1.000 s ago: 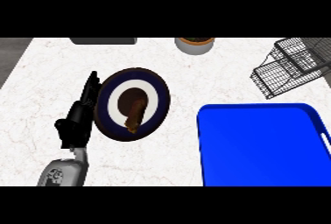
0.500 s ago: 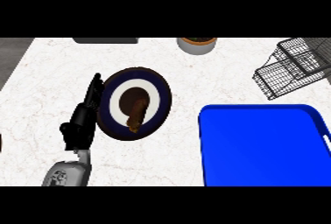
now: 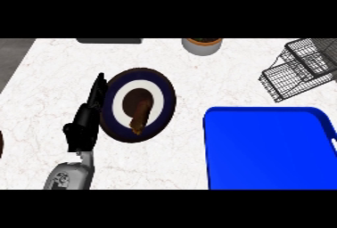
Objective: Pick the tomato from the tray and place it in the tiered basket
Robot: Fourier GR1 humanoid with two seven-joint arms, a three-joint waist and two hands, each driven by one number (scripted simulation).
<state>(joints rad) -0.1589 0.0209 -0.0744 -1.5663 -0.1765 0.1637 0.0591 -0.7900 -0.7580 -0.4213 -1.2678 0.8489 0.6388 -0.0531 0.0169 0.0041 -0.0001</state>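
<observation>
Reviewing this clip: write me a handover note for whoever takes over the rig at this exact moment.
Left hand: open, fingers straight, alongside the left rim of the dark blue round plate; holds nothing.
Right hand: not in view.
Blue rectangular tray: lower right, no tomato visible on it.
Black wire tiered basket: upper right, no tomato visible in it.
Done: nothing evident. Left: locate the tomato, pick it, place it in the basket.

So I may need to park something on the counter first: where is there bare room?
Bare counter lies between the plate and the blue tray, and above the tray, left of the wire basket. It is crowded at the plate's left rim, where the left hand lies alongside.
</observation>
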